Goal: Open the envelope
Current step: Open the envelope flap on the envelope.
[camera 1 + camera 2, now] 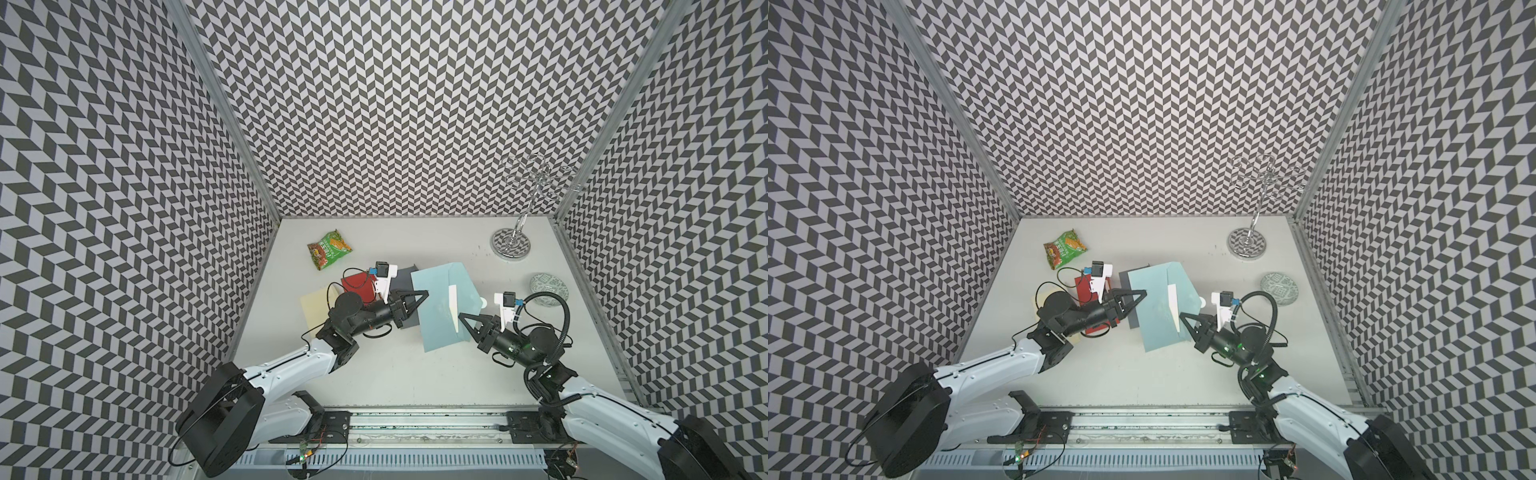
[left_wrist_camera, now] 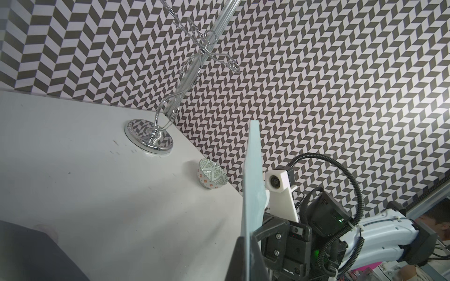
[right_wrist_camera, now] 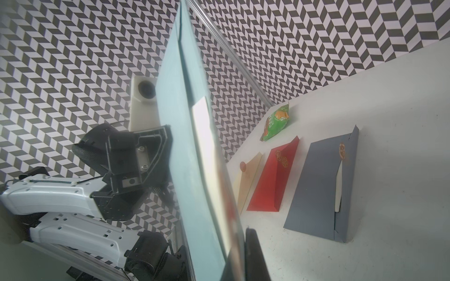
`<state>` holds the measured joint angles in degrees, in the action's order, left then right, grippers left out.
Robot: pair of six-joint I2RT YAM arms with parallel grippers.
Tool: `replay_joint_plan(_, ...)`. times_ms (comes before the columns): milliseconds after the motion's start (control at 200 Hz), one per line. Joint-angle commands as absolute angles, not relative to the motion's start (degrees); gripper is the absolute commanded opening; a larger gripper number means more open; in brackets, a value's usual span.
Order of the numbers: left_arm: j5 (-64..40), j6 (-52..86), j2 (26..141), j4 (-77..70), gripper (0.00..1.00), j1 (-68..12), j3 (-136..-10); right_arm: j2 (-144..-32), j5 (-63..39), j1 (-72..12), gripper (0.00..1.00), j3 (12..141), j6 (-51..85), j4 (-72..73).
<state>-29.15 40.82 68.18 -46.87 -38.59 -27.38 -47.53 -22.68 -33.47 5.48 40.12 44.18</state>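
Observation:
A light blue envelope (image 1: pixel 434 316) (image 1: pixel 1154 316) hangs tilted above the table between my two arms. My left gripper (image 1: pixel 424 293) (image 1: pixel 1144 293) is shut on its left edge; in the left wrist view the thin blue sheet (image 2: pixel 253 182) runs between the black fingertips (image 2: pixel 239 245). The flap lies open to the right, with a white round seal at its tip (image 1: pixel 482 302). A white card (image 1: pixel 453 307) (image 3: pixel 204 136) stands out of the envelope's face. My right gripper (image 1: pixel 460 328) (image 1: pixel 1181 318) is shut on the envelope's lower right edge, beside the card's lower end.
On the table under the left arm lie a grey envelope (image 3: pixel 316 185), a red envelope (image 3: pixel 275 180) and a cream envelope (image 3: pixel 246 177). A green snack bag (image 1: pixel 329 249) lies at the back left. A chrome stand (image 1: pixel 511 245) and a patterned bowl (image 1: pixel 548 289) are on the right. Patterned walls enclose three sides.

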Motion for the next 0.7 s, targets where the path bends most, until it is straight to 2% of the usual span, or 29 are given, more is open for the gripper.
replay_joint_plan(0, -27.29, 40.0, 67.85, -43.93, 0.14, -38.62, -27.26, -44.12, -23.47, -33.07, 0.0, 7.05, 38.56, 44.73)
replay_joint_plan(30, -26.72, 39.76, 68.03, -42.95, 0.18, -38.58, -27.6, -43.66, -22.91, -33.07, 0.0, 7.43, 37.68, 43.32)
replay_joint_plan(105, -25.73, 39.16, 68.21, -41.52, 0.19, -38.47, -28.1, -42.86, -21.37, -32.8, 0.0, 8.36, 35.47, 39.65)
replay_joint_plan(165, -25.09, 39.02, 68.55, -40.44, 0.29, -38.32, -28.66, -42.72, -20.13, -32.5, 0.0, 9.04, 34.12, 37.22)
replay_joint_plan(421, -18.64, 35.61, 64.0, -33.42, 0.37, -37.87, -27.8, -42.65, -6.12, -30.13, 0.0, 12.2, 31.93, 22.74)
replay_joint_plan(691, -5.68, 30.42, 52.76, -22.32, 0.43, -36.59, -26.29, -49.89, -6.72, -21.62, 0.0, 18.12, 33.06, 12.27)
